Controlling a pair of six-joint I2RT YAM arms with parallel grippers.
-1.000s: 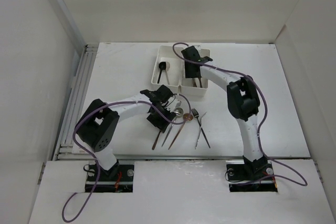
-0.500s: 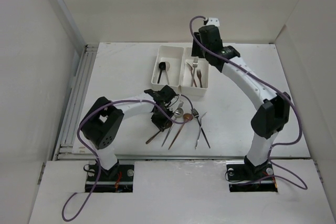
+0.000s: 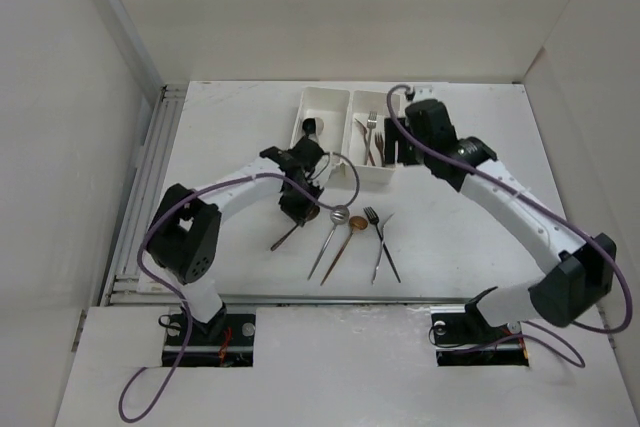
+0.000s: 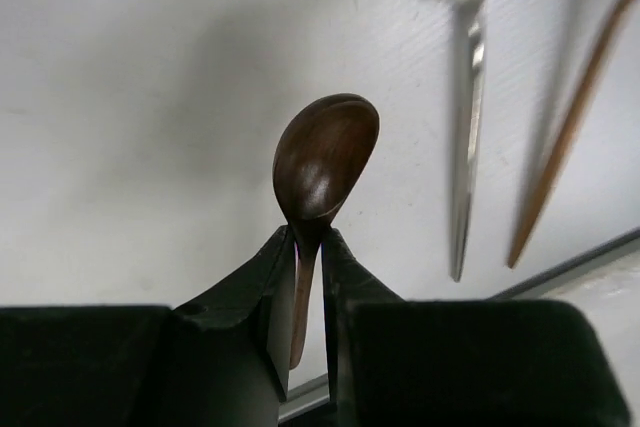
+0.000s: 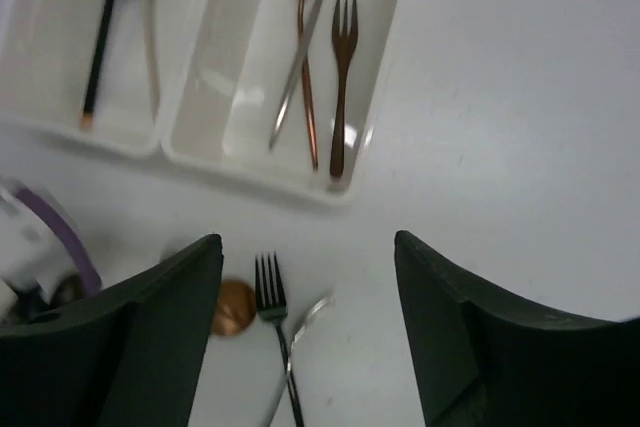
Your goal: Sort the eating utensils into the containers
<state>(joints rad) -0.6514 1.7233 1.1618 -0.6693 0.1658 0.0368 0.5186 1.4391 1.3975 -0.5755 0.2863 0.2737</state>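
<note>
The left gripper point(image 4: 308, 247) is clenched on the brown spoon point(image 4: 325, 157) at the handle. The bowl pokes out past the fingertips, over the surface point(image 3: 230, 147) and beside the silver spoon point(image 4: 465, 147) and copper spoon point(image 4: 560, 147) lying there. The right gripper point(image 5: 308, 247) is spread wide with nothing in it, hovering over the surface just on the near side of the bins. The left bin point(image 5: 60, 127) has a black spoon point(image 5: 100, 27) and a white spoon point(image 5: 150, 7). The right bin point(image 5: 250, 172) has three forks point(image 5: 342, 77). A dark fork point(image 5: 270, 292) lies loose on the surface.
</note>
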